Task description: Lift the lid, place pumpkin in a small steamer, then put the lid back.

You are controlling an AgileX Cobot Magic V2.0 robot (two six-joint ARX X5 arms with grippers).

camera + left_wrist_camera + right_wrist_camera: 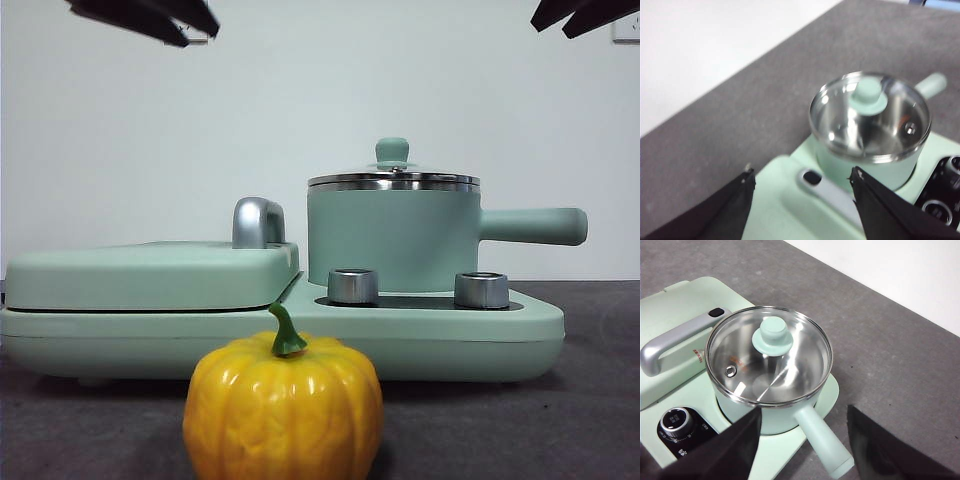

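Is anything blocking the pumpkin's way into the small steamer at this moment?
Yes: the lid sits closed on the small steamer, covering its opening. The pumpkin rests on the table in front of the cooker. Both grippers hang open above, left gripper and right gripper, holding nothing.

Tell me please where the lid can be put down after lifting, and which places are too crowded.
Bare grey table lies beside the small steamer, past its long handle, and more beyond the pot in the left wrist view. In front of the cooker base, the pumpkin takes the middle; the table beside it is bare. The lid is on the steamer. Both hands wait open above.
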